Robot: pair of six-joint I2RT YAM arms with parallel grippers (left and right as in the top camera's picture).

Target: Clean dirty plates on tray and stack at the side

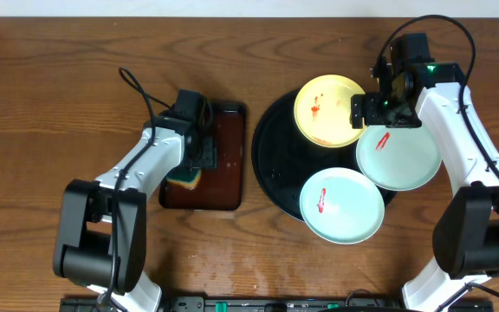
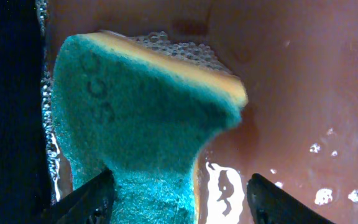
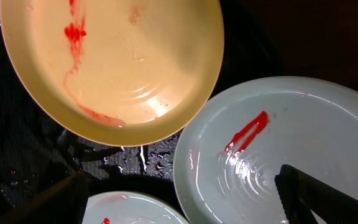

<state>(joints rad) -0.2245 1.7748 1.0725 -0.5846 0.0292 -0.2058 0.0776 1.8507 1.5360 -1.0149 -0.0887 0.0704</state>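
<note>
Straddling the soapy sponge [image 2: 142, 118], the left gripper [image 2: 179, 180] is shown open, gripping nothing; the right gripper [image 3: 179, 177] is spread empty above smeared plates [image 3: 291, 137]. The sponge is best pinched centrally.

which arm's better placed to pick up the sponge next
Left. The left gripper hangs open over the brown tray, with the sponge between its jaws. The right gripper is open over the plates, away from the sponge.

Overhead, my left arm [image 1: 143, 163] hides most of the green-and-yellow sponge [image 1: 185, 179] on the rectangular dark-brown tray [image 1: 228, 165]. In the right wrist view, the pale yellow round plate [image 3: 123, 68] runs off the top edge.
</note>
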